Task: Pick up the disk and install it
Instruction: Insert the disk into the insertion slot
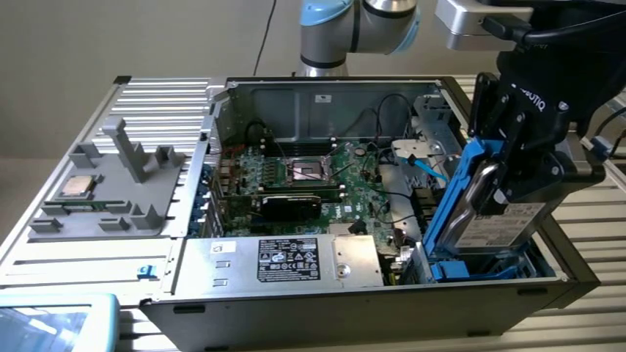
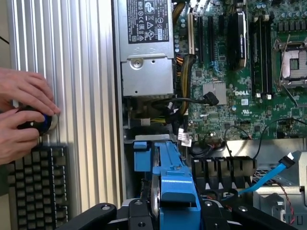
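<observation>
Inside the open computer case [image 1: 323,312], at its end toward the exterior view's right, the tool [image 1: 501,192] is clamped on the disk [image 1: 501,224], which stands steeply tilted, lower edge down in the case.

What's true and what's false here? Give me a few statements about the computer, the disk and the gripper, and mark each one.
1. The gripper is clamped on the disk. True.
2. The disk lies flat on the grey tray. False: it stands steeply on edge inside the case, at the exterior view's right.
3. A small square chip sits on the grey tray. True.
4. The case is closed up. False: its side is open and the motherboard shows.
5. A person's hands are next to a keyboard. True.
</observation>
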